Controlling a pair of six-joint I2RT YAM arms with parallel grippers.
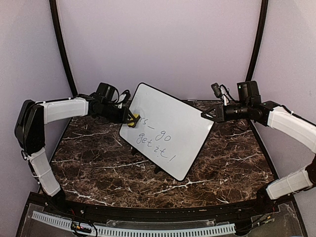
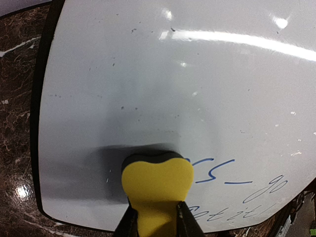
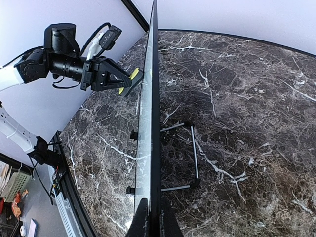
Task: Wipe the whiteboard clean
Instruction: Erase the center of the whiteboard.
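The whiteboard [image 1: 170,118] stands tilted on the marble table, propped on its wire stand [image 3: 193,153]. Blue handwriting [image 1: 154,140] covers its lower middle; the upper part is wiped clean. My left gripper [image 1: 129,118] is shut on a yellow eraser block [image 2: 158,180], whose dark pad presses against the whiteboard [image 2: 197,84] just left of the blue letters [image 2: 222,175]. My right gripper [image 1: 203,116] is shut on the board's right edge; in the right wrist view the whiteboard [image 3: 148,123] runs edge-on between the gripper's [image 3: 152,210] fingers. The eraser block [image 3: 133,75] shows at its far side.
The dark marble table [image 1: 98,163] has a black raised rim at the front [image 1: 148,210]. Pale walls and black corner posts [image 1: 61,44] close in the back and sides. A white cable track [image 1: 148,229] lies below the front edge.
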